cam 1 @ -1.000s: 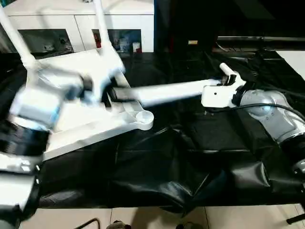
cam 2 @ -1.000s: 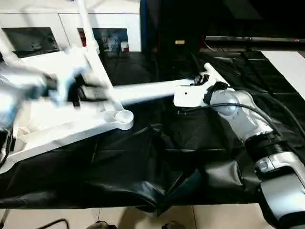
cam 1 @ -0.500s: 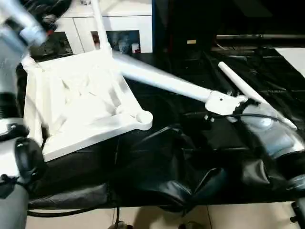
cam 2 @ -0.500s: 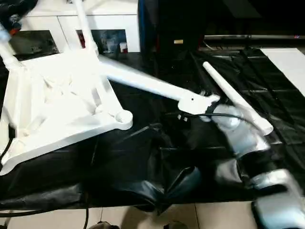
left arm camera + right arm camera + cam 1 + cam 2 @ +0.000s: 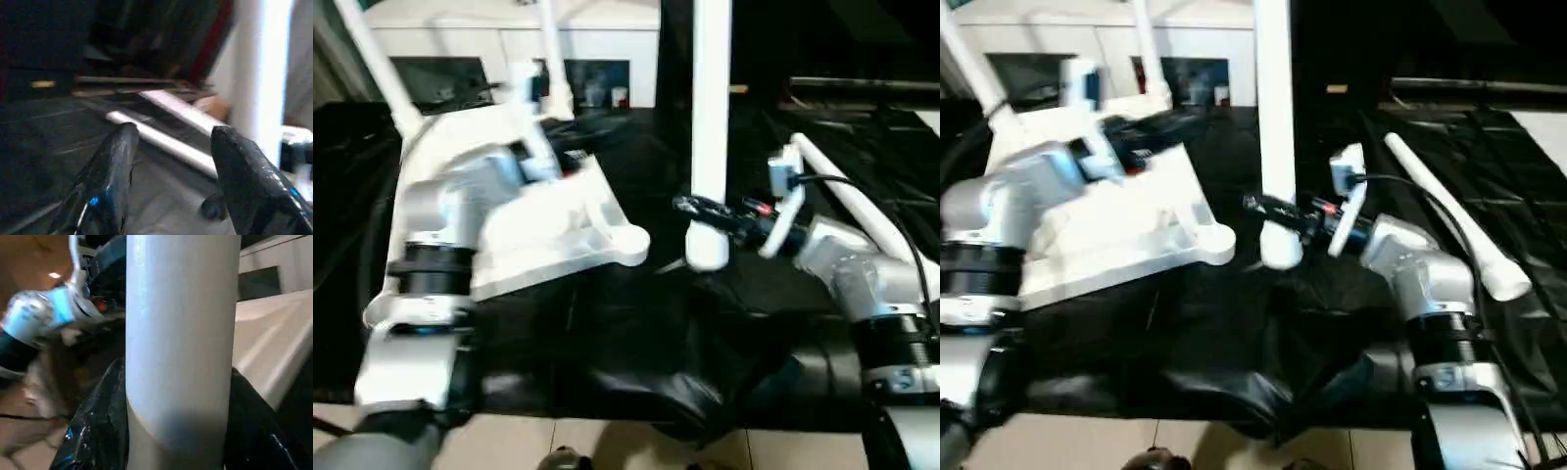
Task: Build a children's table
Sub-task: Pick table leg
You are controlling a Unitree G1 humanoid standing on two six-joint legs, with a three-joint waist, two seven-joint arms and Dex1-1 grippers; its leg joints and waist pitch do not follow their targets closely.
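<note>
The children's table top (image 5: 563,230) lies upside down on the black cloth at the left, ribbed underside up, with a round corner socket (image 5: 631,243) facing the middle. Two white legs (image 5: 553,59) stand up from its far corners. My right gripper (image 5: 707,211) is shut on a third leg (image 5: 710,117) and holds it upright, its thick lower end (image 5: 1280,252) just right of that socket. In the right wrist view the leg (image 5: 181,333) sits between the black fingers (image 5: 93,431). My left gripper (image 5: 175,132) hovers open over the top's far side. A fourth leg (image 5: 847,201) lies at the right.
A white cabinet with glass doors (image 5: 450,73) stands behind the table top. The black cloth (image 5: 656,372) is crumpled into folds near the front edge, with pale floor (image 5: 636,446) below it. My silver forearms (image 5: 435,235) reach in from both sides.
The right gripper has swung its leg from a slant against the table top to upright beside the corner socket. The left arm has moved in from the upper left to over the table top.
</note>
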